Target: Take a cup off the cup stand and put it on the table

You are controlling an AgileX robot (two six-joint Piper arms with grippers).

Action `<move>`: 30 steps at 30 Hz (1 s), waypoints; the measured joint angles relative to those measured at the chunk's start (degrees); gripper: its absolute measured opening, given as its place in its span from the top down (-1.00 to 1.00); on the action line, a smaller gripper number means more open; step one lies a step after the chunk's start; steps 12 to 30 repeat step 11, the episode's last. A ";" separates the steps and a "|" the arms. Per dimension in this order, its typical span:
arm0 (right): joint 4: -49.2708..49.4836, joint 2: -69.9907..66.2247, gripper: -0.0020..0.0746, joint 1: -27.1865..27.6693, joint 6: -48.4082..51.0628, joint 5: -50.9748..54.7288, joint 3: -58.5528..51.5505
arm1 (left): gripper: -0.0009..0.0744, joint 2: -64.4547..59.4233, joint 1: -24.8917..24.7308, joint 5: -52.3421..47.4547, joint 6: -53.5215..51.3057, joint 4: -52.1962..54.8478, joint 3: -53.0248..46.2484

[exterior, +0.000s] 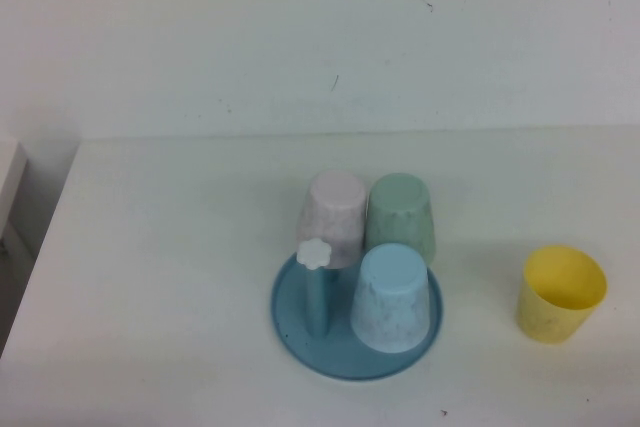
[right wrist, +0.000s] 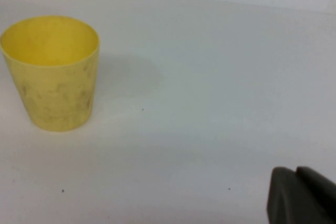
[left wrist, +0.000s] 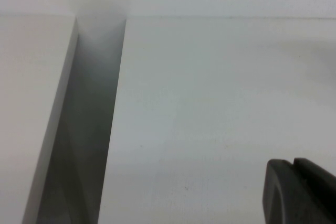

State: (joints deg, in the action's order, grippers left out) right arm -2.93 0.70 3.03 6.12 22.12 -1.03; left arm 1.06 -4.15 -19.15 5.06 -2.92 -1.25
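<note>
The yellow cup (exterior: 562,292) stands upright, mouth up, on the white table (exterior: 150,247), to the right of the teal cup stand (exterior: 300,332). It also shows in the right wrist view (right wrist: 52,72). One peg with a white flower cap (exterior: 315,254) stands bare on the stand. My right gripper (right wrist: 296,174) is shut and empty, hovering off to one side of the yellow cup, apart from it. My left gripper (left wrist: 294,169) is shut and empty above bare table. Neither gripper shows in the high view.
A pale pink cup (exterior: 333,215), a pale green cup (exterior: 402,212) and a light blue cup (exterior: 396,297) sit upside down on the stand. A gap (left wrist: 89,129) separates the table's left edge from another white surface.
</note>
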 joint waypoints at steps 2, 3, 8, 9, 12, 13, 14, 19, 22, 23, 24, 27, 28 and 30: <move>0.00 0.00 0.95 0.00 -0.24 0.00 0.00 | 0.98 0.00 0.00 0.00 0.00 0.00 0.00; 0.00 0.00 0.95 -0.22 -0.24 0.00 0.00 | 0.98 0.00 0.00 0.00 0.00 0.00 0.00; 0.00 0.00 0.95 -1.05 -0.56 0.00 0.00 | 0.98 0.00 0.00 0.00 0.00 0.00 0.00; 0.00 0.00 0.95 -1.05 -0.60 0.00 0.00 | 0.98 0.00 0.00 0.00 0.00 0.00 0.00; 0.00 0.00 0.95 -1.05 -0.82 0.00 0.00 | 0.98 0.00 0.00 0.00 0.00 0.00 0.00; 0.00 0.00 0.95 -1.05 -0.82 0.00 0.00 | 0.98 0.00 0.00 0.00 0.00 0.00 0.00; 0.00 0.00 0.95 -1.05 -0.82 0.00 0.00 | 0.98 0.00 0.00 0.00 0.00 0.00 0.00; 0.00 0.00 0.95 -1.05 -0.82 0.00 0.00 | 0.98 0.00 0.00 0.00 0.00 0.00 0.00; 0.00 0.00 0.95 -1.05 -0.82 0.00 0.00 | 0.98 0.00 0.00 0.00 0.00 0.00 0.00; 0.00 0.00 0.95 -1.05 -0.82 0.00 0.00 | 0.98 0.00 0.00 0.00 0.00 0.00 0.00; 0.00 0.00 0.95 -1.05 -0.82 0.00 0.00 | 0.98 0.00 0.00 0.00 0.00 0.00 0.00; 0.00 0.00 0.95 -1.05 -0.82 0.00 0.00 | 0.98 0.00 0.00 0.00 0.00 0.00 0.00; 0.00 0.00 0.95 -1.05 -0.82 0.00 0.00 | 0.98 0.00 0.00 0.00 0.00 0.00 0.00; 0.00 0.00 0.95 -1.05 -0.82 0.00 0.00 | 0.98 0.00 0.00 0.00 0.00 0.00 0.00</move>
